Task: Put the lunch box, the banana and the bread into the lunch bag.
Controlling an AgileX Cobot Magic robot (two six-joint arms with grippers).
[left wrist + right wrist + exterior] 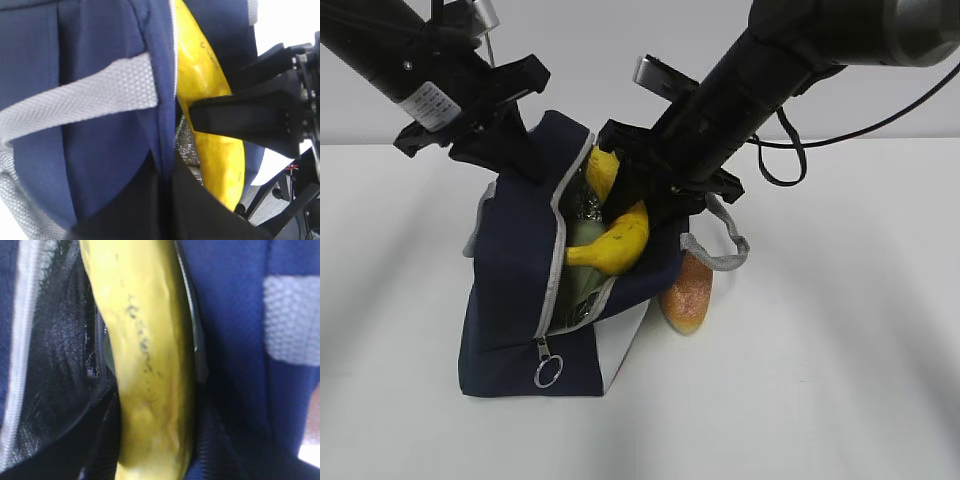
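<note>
**Banana going in, bread not yet packed**

The right gripper (650, 205) is clamped across the banana (615, 240), its dark fingers on either side of the fruit's middle, and holds it in the open mouth of the lunch bag (515, 290). The fruit lies partly inside, one end poking out of the opening below the gripper and the other rising behind it. On the opposite side of the opening, the left gripper (505, 150) is pinched on the bag's upper edge, apparently keeping the mouth spread.

Under the banana, a pale green surface (582, 240) shows inside the bag; I judge this to be the lunch box lid, so that item seems already packed, though little of it is visible. The bread (687, 293) lies on the table (840, 350) just outside the bag, below the right gripper and touching the bag's side. So one item looks done, one is under way, one remains.

The bag is soft navy fabric with a white lower panel, grey webbing handles (718, 250), a grey zipper with a metal ring pull (548, 372), and a crinkled silvery lining. The banana is smooth, curved and yellow with fine dark speckles. The bread is oval, glossy and golden-brown.
</note>
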